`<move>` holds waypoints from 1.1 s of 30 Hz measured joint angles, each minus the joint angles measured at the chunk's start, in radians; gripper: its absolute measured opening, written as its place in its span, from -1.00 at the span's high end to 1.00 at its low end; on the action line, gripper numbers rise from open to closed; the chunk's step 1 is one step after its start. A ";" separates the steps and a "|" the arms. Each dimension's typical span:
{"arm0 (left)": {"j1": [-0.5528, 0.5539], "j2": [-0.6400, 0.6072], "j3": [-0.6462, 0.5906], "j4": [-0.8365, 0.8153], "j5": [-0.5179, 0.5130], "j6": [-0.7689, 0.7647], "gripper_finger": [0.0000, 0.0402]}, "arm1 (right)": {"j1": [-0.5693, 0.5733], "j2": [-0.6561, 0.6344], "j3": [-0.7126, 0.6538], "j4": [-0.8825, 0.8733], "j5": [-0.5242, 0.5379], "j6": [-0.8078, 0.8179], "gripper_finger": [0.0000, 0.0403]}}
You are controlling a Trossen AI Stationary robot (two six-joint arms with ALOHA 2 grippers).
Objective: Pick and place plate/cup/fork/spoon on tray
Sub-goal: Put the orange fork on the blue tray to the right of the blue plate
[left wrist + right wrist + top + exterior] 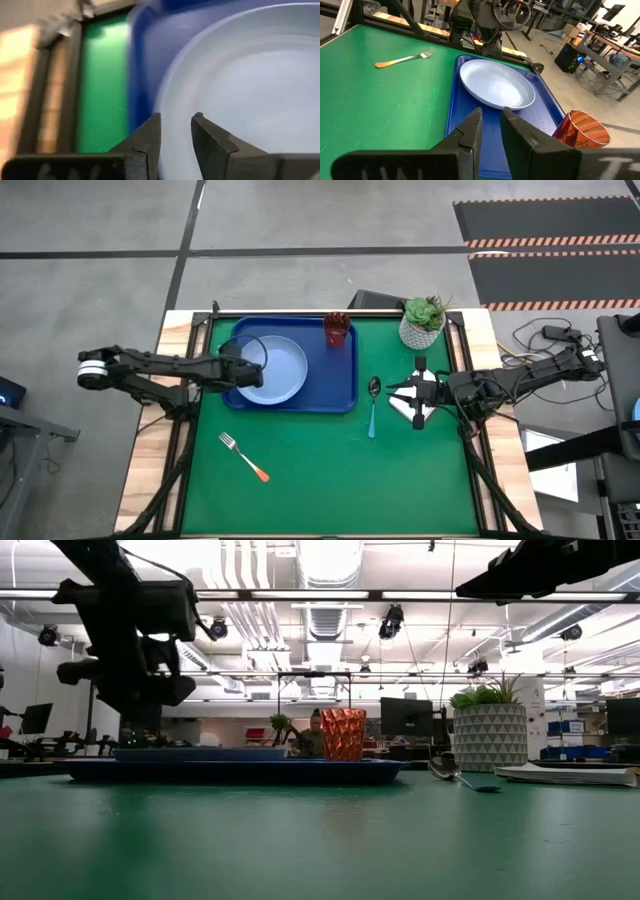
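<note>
High view has the left arm stretched in flat from the left side of the counter (330, 470), its left end effector (247, 367) sitting right at the left edge of the plate (278, 370). The left wrist view shows that end effector's fingers (150, 137) with only a thin gap between them, hovering over the plate's rim, and nothing is pinched in there as far as I can see. The plate lies flat in the left half of the tray (335, 380), and the tray sits toward the back of the green counter.

The right arm comes in from the right side, bent, with the right end effector (418, 393) over the small flat white stack of napkins or paper just in front of the potted plant (424, 322). In the right wrist view its fingers (470, 135) are nearly together too, not gripping anything, pointing across at the tray and plate.

The cup (337, 329) stands upright in the tray's back right corner. The spoon (373, 405) lies on the counter just right of the tray, between it and the right end effector, bowl toward the back. The fork (244, 457) is well apart from everything, on the front left of the counter, lying diagonally with the orange handle pointing forward.

No readable labels or writing anywhere that I can make out.
</note>
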 joint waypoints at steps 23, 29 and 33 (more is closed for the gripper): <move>-0.173 0.029 0.087 0.500 0.341 0.190 0.53 | 0.000 0.000 0.000 0.000 0.000 0.024 0.71; -0.293 0.042 0.163 0.528 0.405 0.115 0.53 | 0.000 0.000 0.000 -0.004 0.000 0.035 0.71; -0.395 0.098 0.247 0.483 0.453 0.020 0.56 | 0.000 0.000 0.000 -0.005 0.000 0.024 0.71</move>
